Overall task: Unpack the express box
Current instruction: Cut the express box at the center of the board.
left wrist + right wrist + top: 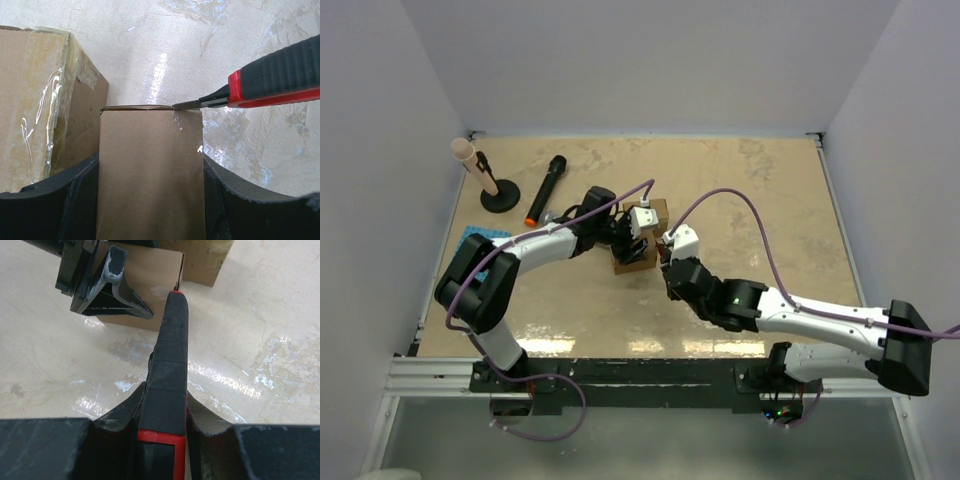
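The express box (150,175), a small plain brown carton, stands on the table with my left gripper (150,200) shut on its two sides. In the top view the box (632,262) sits mid-table between both arms. My right gripper (165,410) is shut on a red and black utility knife (167,365). The knife's blade (192,104) touches the far top edge of the box at its right corner. From the right wrist view the left fingers (110,290) clamp the box (150,270).
A second, taped cardboard box (30,100) stands right beside the held one, on its far side (655,213). At the back left lie a black microphone (545,190), a pink-tipped stick on a black round base (500,198) and a blue item (480,238). Walls enclose the table.
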